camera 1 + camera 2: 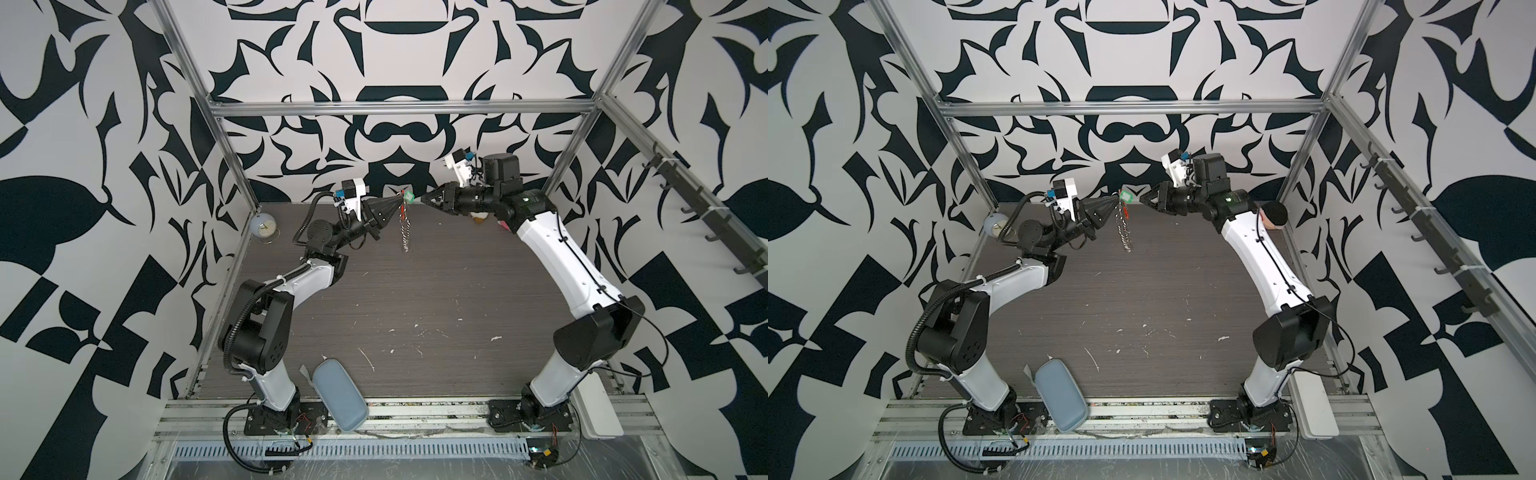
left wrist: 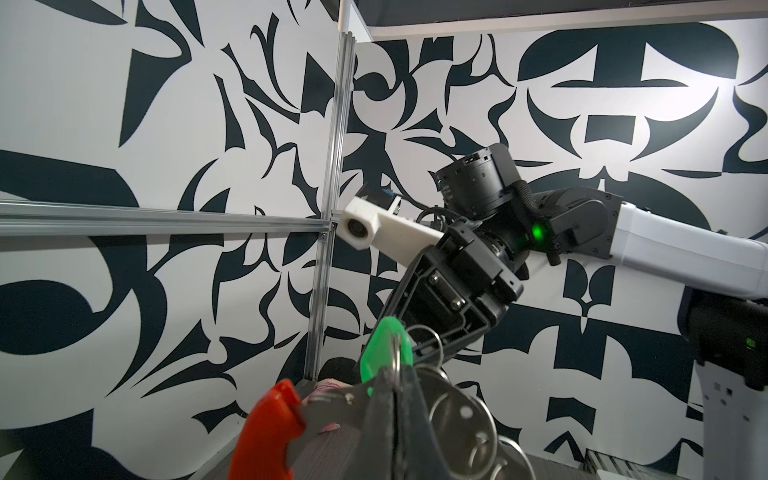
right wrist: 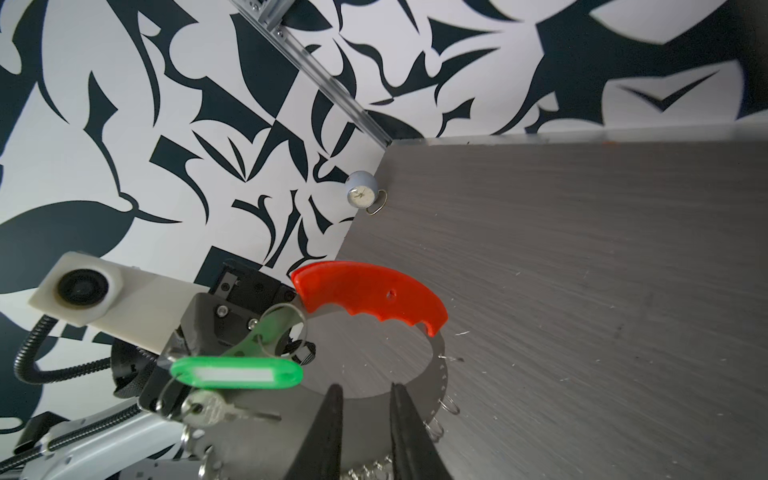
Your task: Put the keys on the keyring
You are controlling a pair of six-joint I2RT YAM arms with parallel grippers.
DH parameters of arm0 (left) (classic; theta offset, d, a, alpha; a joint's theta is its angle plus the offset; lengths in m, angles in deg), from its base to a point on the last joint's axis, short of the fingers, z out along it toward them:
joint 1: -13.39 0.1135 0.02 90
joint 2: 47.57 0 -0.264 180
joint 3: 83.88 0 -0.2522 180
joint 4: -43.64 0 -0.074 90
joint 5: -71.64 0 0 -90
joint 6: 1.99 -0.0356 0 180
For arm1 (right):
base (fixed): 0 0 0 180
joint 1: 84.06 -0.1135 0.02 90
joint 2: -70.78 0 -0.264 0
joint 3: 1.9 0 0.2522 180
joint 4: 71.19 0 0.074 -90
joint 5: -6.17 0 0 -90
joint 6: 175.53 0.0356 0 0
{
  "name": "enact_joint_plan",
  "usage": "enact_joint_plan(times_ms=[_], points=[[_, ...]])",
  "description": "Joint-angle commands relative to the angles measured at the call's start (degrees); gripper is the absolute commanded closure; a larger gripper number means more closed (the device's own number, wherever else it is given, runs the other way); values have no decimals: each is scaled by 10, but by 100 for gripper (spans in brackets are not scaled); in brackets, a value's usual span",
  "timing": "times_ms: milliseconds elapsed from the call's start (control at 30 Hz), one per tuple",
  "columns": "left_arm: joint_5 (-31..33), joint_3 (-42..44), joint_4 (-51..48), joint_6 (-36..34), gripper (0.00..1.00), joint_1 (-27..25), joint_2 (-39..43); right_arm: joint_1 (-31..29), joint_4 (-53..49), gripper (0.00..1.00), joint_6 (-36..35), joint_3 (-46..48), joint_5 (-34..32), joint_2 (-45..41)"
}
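L jaws are clamped tight on the metal band of the keyring [image 1: 404, 226], holding it in the air above the desk [image 1: 415, 311] near the back wall, red bar [image 3: 370, 299] up top, small rings dangling below. The keys [image 3: 237, 376], a green tag w/ 1 silver key, hang right at the L jaws' tips, against the loop. R jaws stand narrowly apart, empty, facing the tag from just beside it. Can't tell if the tag's ring is threaded on.
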Motion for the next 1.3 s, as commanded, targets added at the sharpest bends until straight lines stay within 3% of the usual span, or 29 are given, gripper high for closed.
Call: enact_joint_plan(times_ms=[0, 267, 667, 900, 1267], points=[[-7, -17, 41, 16, 100, 3, 1, -2, -3, 73, -53, -33, -24, -29], [-16, -17, 6, 0, 100, 3, -3, -43, -12, 57, -94, -79, -35, -13], [-20, -17, -14, -6, 100, 3, 2, -68, -37, 57, -96, -117, -36, 31], [-20, -17, 0, -2, 100, 3, 9, -57, -41, 68, -73, -99, -76, 36], [-9, -19, 42, 14, 100, 3, 5, -33, 21, 80, -2, -16, -32, 15]])
